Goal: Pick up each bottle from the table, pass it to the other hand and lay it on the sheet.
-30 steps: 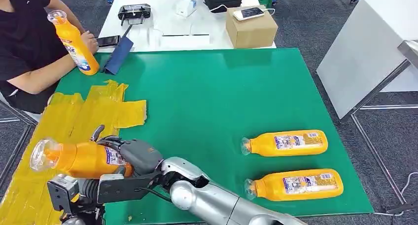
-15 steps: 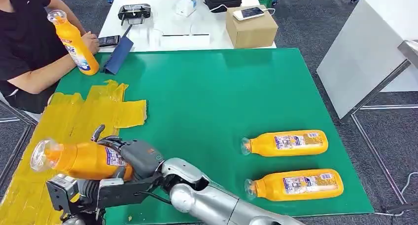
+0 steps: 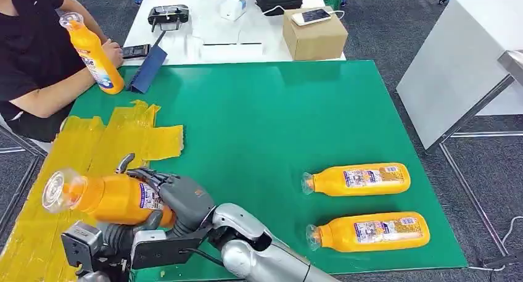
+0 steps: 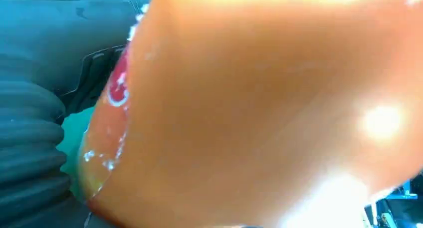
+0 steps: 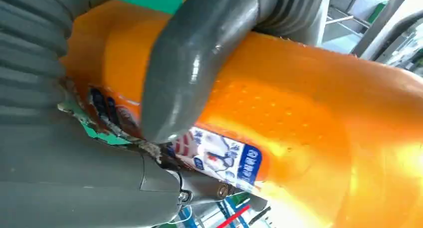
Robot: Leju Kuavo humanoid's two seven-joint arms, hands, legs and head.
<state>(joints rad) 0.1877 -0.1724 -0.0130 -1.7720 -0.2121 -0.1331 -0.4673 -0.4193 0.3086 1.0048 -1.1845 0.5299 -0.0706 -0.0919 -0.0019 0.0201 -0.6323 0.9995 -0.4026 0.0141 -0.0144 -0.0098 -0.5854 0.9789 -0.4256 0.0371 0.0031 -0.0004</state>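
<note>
Green worktop [image 3: 277, 121], yellow sheet [image 3: 92, 146] at its left: we hold a bottle [image 3: 108, 199] over the sheet.

Our right hand [image 3: 179, 199] is letting go of the bottle; the left hand [image 3: 102, 239] grips it from beneath. Two bottles [image 3: 358, 179] lie right; another stands in front of a person [image 3: 31, 53].

Orange bottle [image 3: 108, 199] (lying sideways) above yellow sheet [image 3: 92, 146]
</note>
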